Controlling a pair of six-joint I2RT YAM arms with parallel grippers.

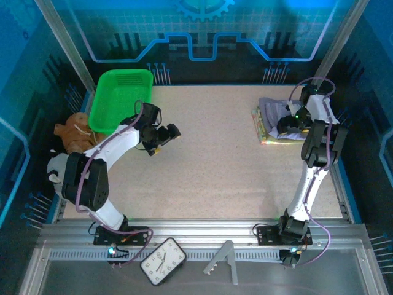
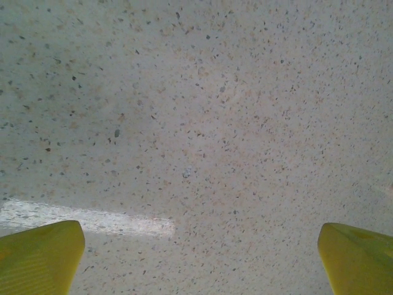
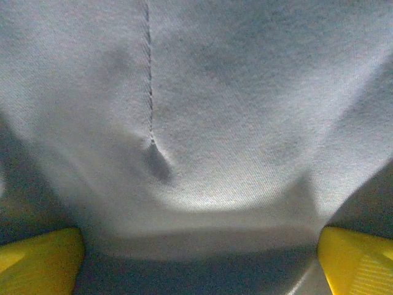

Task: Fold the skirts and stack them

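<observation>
My right hand [image 3: 199,261] is released just above the grey skirt [image 3: 202,123]; I should lift straight, not dragging the stack [image 1: 266,130] under it.

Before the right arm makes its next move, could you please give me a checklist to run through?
1. The right gripper is open: ok, fingertips wide apart over the grey skirt.
2. The grey skirt lies flat: not ok, it puckers at the seam end.
3. The stack has squared edges: cannot tell, part of it is hidden in the top view.
4. The left gripper is open and empty: ok, over the table.
5. The left gripper is away from the stack: ok, it is across the table, near the basket.
</observation>
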